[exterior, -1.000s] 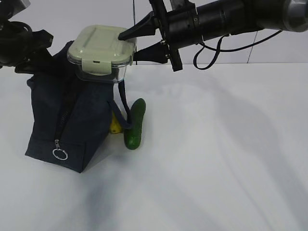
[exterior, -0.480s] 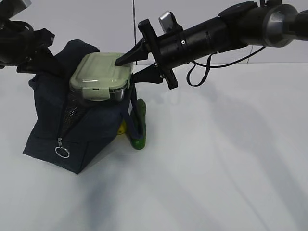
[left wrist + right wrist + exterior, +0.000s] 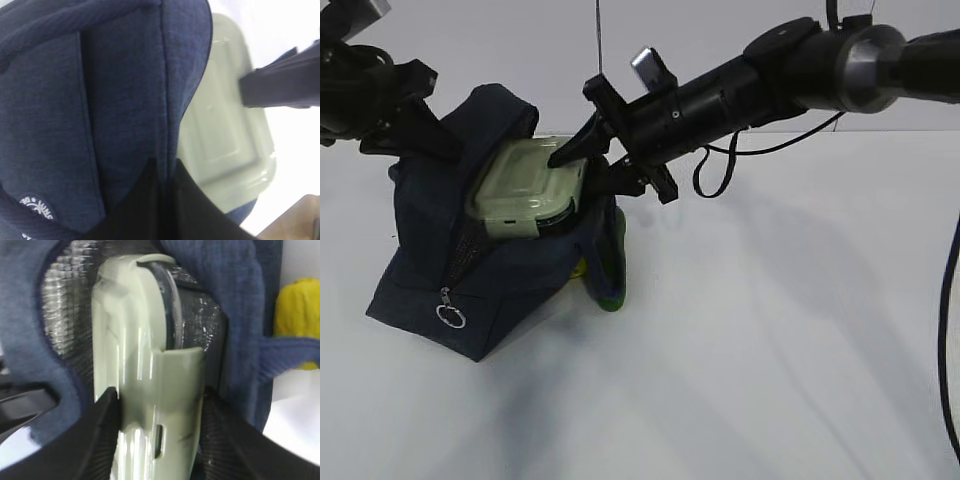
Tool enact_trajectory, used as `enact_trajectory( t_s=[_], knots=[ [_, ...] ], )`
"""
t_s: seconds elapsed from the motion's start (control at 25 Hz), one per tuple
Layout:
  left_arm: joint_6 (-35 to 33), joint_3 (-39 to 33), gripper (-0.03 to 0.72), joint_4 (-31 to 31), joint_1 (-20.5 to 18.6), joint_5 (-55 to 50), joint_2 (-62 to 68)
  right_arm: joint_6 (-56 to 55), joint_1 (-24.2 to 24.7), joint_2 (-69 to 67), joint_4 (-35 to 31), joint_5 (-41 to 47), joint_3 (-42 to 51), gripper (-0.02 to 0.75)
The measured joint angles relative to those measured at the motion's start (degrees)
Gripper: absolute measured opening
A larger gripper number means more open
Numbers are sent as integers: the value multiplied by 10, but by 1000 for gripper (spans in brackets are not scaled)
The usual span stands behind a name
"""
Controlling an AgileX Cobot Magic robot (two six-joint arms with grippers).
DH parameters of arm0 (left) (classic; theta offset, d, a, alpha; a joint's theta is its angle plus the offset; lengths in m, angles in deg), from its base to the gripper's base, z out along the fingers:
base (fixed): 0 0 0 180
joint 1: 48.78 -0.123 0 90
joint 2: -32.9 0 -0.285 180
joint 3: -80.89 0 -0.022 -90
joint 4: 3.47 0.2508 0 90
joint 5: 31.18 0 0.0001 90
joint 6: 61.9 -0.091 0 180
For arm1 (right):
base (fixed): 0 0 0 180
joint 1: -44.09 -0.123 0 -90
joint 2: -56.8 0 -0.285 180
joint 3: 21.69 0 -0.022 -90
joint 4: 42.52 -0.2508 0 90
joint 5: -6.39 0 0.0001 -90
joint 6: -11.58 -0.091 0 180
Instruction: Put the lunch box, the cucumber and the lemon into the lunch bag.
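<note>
The navy lunch bag (image 3: 490, 290) stands at the left with its top open. My left gripper (image 3: 442, 143) is shut on the bag's upper rim fabric (image 3: 100, 100) and holds it up. My right gripper (image 3: 570, 172) is shut on the lunch box (image 3: 525, 185), which is tilted and partly down in the opening, against the silvery lining (image 3: 70, 295). Both right fingers press the box's sides (image 3: 145, 380). The cucumber (image 3: 612, 265) and the lemon (image 3: 579, 268) lie on the table, half hidden behind the bag's right side. The lemon (image 3: 299, 322) also shows beside a handle strap.
The zipper's metal ring pull (image 3: 448, 317) hangs at the bag's front lower corner. A white table (image 3: 770, 330) stretches to the right and front. A black cable (image 3: 720, 170) loops under the right arm.
My right gripper has come down and leftward with the lunch box, from above the bag into its opening, tilting it. The bag's top has spread. The left gripper has kept its hold.
</note>
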Motion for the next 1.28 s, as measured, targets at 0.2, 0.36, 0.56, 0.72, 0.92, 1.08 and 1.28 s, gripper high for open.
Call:
enact_trajectory(
  t_s=[0.2, 0.36, 0.56, 0.72, 0.92, 1.08, 1.28],
  knots=[
    [0, 0, -3, -4, 0, 0, 3, 9, -15, -24, -8, -23, 0, 351],
    [0, 0, -3, -5, 0, 0, 4, 23, -25, -30, -21, -38, 0, 351],
    [0, 0, -3, -9, 0, -1, 4, 72, -39, -32, -59, -70, 0, 351],
    [0, 0, -3, -10, 0, -2, 4, 138, -50, -33, -103, -81, 0, 351],
    [-1, 0, -3, -11, 0, -3, 4, 181, -54, -33, -135, -100, 0, 351],
    [-1, 0, -3, -11, 1, -4, 4, 191, -54, -33, -138, -104, 0, 351],
    [-5, 0, -3, -9, 22, -4, 4, 202, -62, -38, -143, -109, 0, 351]
  ],
)
